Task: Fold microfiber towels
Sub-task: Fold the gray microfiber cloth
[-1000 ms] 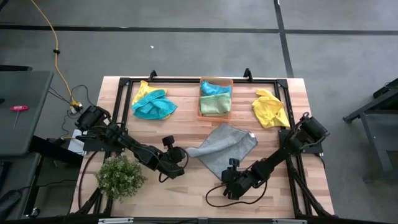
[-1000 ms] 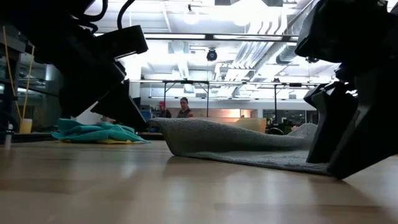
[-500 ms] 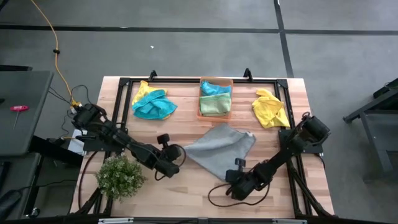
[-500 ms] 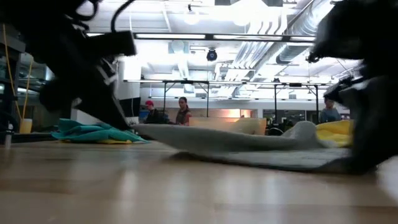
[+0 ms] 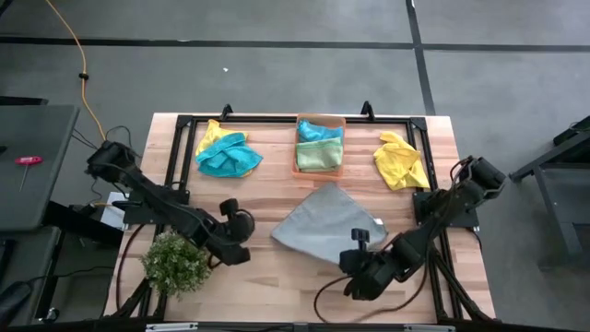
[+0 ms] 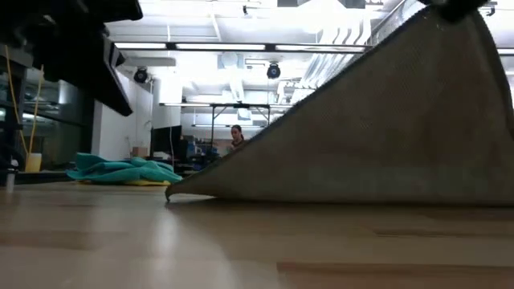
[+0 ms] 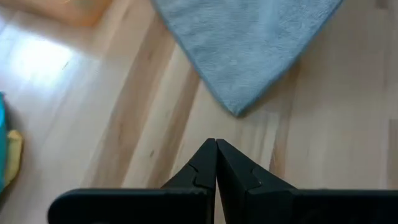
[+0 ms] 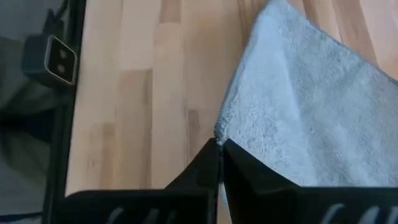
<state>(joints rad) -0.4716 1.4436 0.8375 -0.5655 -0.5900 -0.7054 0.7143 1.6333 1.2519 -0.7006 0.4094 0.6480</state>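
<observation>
A grey microfiber towel (image 5: 323,226) lies mid-table, its left corner (image 6: 173,195) on the wood and its near right part raised. My right gripper (image 8: 219,144) is shut on it at the near right (image 5: 355,251). My left gripper (image 7: 216,144) is shut with nothing in it. It hovers left of the towel (image 5: 244,238), a short way from the towel's left corner (image 7: 236,111). More towels show: a teal and yellow heap (image 5: 226,152), a yellow one (image 5: 401,161), and teal and green ones in the bin. My right gripper pinches the grey towel's near corner (image 8: 219,132) between its two fingers, coming slanting down from the near right. That corner is lifted, so the cloth slopes up to the gripper (image 6: 450,32). The towel's far and left parts stay on the table.
An orange bin (image 5: 297,171) stands at the back middle. A bushy green plant (image 5: 175,263) sits at the near left, close to my left arm. A black frame (image 5: 277,118) runs round the tabletop. Bare wood lies along the near edge between the arms.
My right gripper has taken hold of the grey towel's near corner and gone up, raising that side into a slope while the left corner stays on the table. My left gripper has drawn back toward the table's left edge and up, away from the towel.
</observation>
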